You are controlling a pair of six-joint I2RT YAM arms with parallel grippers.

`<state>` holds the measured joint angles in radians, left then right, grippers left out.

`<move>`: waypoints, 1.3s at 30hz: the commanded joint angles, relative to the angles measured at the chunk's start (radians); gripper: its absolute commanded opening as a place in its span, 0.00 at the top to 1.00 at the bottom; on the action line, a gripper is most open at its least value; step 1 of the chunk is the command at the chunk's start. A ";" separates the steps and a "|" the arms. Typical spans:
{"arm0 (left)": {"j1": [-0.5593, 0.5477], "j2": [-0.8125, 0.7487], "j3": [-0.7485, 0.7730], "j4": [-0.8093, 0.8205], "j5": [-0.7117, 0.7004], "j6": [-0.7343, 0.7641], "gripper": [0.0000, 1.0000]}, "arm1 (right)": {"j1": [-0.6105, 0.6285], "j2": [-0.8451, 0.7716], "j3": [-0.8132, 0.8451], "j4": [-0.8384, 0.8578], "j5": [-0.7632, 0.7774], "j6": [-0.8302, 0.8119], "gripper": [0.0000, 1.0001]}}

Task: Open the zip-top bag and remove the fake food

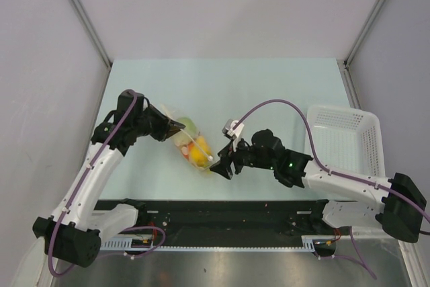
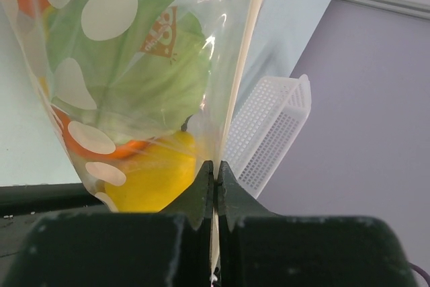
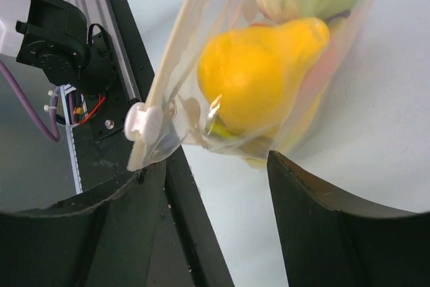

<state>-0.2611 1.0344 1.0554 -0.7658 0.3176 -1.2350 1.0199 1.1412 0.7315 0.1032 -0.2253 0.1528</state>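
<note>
The zip-top bag point(image 1: 191, 144) hangs above the table between the arms, clear with white dots, holding the fake food: a pale green cabbage point(image 2: 127, 65), a yellow pear-shaped fruit point(image 3: 262, 72) and orange pieces point(image 2: 124, 147). My left gripper point(image 1: 181, 126) is shut on the bag's far edge, and the film runs between the closed jaws point(image 2: 216, 169). My right gripper point(image 1: 216, 164) stands open at the bag's near corner. That corner and its white zip slider point(image 3: 144, 126) hang just above the fingertips point(image 3: 215, 166), with the slider over the left finger point(image 3: 127, 196).
A white perforated basket point(image 1: 341, 108) stands at the right of the pale table point(image 1: 269, 92), also seen behind the bag as the basket point(image 2: 269, 132). The black base rail point(image 1: 222, 213) runs along the near edge. Grey walls close in both sides.
</note>
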 commanded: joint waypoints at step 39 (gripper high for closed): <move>0.005 -0.095 0.026 -0.064 -0.099 0.171 0.49 | -0.063 0.032 0.181 -0.072 -0.097 -0.088 1.00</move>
<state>-0.2592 0.9871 1.0138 -0.7650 0.2913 -1.2236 0.9943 1.1831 0.8242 0.0750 -0.2600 0.1127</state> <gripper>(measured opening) 0.324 0.012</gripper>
